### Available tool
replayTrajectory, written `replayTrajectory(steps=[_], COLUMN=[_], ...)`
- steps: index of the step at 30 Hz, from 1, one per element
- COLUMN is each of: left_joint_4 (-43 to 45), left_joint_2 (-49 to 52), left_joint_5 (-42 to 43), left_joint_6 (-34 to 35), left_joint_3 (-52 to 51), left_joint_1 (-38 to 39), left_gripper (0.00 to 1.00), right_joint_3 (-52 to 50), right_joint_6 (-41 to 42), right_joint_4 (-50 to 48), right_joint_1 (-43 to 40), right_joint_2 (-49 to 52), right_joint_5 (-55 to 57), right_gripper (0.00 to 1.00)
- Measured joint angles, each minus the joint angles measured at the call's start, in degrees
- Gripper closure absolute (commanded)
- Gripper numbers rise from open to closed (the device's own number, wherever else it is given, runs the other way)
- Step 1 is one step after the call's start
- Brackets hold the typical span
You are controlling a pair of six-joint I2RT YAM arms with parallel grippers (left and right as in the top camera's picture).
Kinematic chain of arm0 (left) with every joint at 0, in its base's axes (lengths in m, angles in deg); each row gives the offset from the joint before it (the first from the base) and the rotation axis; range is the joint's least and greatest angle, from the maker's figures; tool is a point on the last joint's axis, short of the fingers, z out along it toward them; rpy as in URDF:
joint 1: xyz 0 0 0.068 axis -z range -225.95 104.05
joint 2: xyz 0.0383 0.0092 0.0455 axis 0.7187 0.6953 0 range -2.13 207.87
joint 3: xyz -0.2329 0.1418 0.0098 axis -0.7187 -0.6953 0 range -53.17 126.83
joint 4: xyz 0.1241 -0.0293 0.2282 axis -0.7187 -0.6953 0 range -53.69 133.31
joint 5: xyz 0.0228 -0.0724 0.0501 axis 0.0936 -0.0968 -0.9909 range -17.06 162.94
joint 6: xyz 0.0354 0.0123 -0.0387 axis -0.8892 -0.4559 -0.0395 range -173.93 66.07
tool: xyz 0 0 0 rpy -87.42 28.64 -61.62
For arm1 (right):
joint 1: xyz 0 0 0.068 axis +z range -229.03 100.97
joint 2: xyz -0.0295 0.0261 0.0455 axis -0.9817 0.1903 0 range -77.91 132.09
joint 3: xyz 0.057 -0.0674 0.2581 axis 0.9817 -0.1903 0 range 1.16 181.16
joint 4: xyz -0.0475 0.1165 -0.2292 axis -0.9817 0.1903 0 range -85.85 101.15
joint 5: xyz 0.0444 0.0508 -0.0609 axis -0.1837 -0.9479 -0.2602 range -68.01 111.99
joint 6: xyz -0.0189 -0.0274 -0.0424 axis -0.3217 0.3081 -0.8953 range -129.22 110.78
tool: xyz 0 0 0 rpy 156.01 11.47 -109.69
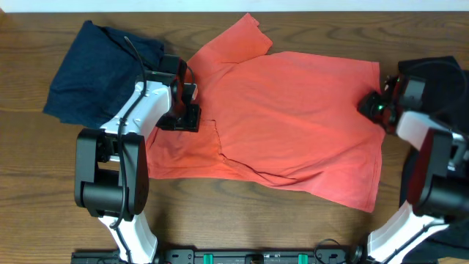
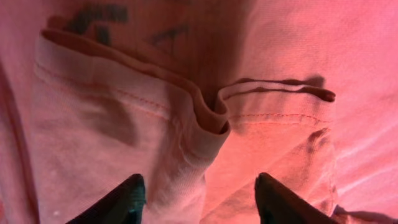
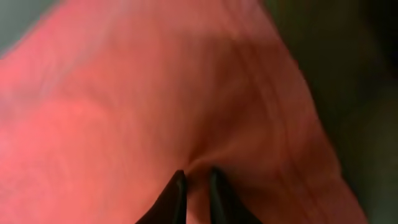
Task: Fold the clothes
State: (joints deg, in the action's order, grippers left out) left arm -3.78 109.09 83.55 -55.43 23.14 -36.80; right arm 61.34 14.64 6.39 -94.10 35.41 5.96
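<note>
A coral-red T-shirt (image 1: 293, 117) lies spread across the middle of the table, lettering side down. My left gripper (image 1: 183, 117) hovers over its left part. In the left wrist view my left gripper (image 2: 199, 193) is open, its fingers either side of a raised fold of the shirt (image 2: 205, 112). My right gripper (image 1: 370, 106) is at the shirt's right edge. In the right wrist view my right gripper (image 3: 196, 180) is slightly open over the red cloth (image 3: 155, 93). A dark navy garment (image 1: 95, 70) lies at the back left.
A black garment (image 1: 447, 81) lies under and beside my right arm at the right edge. The wooden table (image 1: 242, 220) shows bare in front of the shirt. The arm bases stand at the front left and front right.
</note>
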Motion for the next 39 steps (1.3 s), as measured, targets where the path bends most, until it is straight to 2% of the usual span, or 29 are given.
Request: replayTrajectory(steps=[6, 9, 10, 16, 21, 28, 30, 33, 37, 39], left_joint_4=[-0.22, -0.22, -0.22, -0.2, 0.66, 5.2, 6.58, 7.78, 9.35, 11.17], left_joint_2=[-2.91, -5.07, -5.75, -6.23, -6.23, -5.95, -5.33, -3.72, -0.92, 0.55], left_joint_5=[0.04, 0.2, 0.2, 0.22, 0.5, -0.76, -2.14, -3.8, -5.16, -5.53], left_joint_6=[-0.07, 0.17, 0.15, 0.22, 0.35, 0.17, 0.15, -0.31, -2.27, -3.1], left_joint_3=[0.0, 0.0, 0.0, 0.0, 0.0, 0.0, 0.02, 0.02, 0.02, 0.02], left_joint_1=[-0.02, -0.02, -0.02, -0.02, 0.09, 0.76, 0.83, 0.81, 0.83, 0.83], left_gripper=[0.24, 0.21, 0.21, 0.21, 0.16, 0.16, 0.18, 0.31, 0.46, 0.48], right_joint_3=[12.57, 19.1, 21.44, 26.6, 26.75, 27.52, 27.91, 28.13, 28.11, 27.71], right_joint_6=[1.99, 2.91, 2.36, -1.6, -4.85, -6.91, -7.52, -8.72, -9.62, -9.88], right_joint_4=[2.27, 5.66, 7.72, 19.34, 30.56, 44.59, 48.7, 53.4, 58.21, 59.06], right_joint_1=[-0.09, -0.26, -0.39, -0.46, -0.61, -0.59, -0.26, 0.76, 2.03, 2.36], right_joint_2=[8.72, 12.04, 12.94, 12.96, 7.04, -14.36, -19.21, -23.3, -23.67, -23.41], right_joint_5=[0.87, 0.7, -0.33, -3.85, -4.92, -6.1, -6.27, -6.36, -5.9, -5.57], right_gripper=[0.91, 0.78, 0.67, 0.57, 0.54, 0.52, 0.51, 0.51, 0.51, 0.51])
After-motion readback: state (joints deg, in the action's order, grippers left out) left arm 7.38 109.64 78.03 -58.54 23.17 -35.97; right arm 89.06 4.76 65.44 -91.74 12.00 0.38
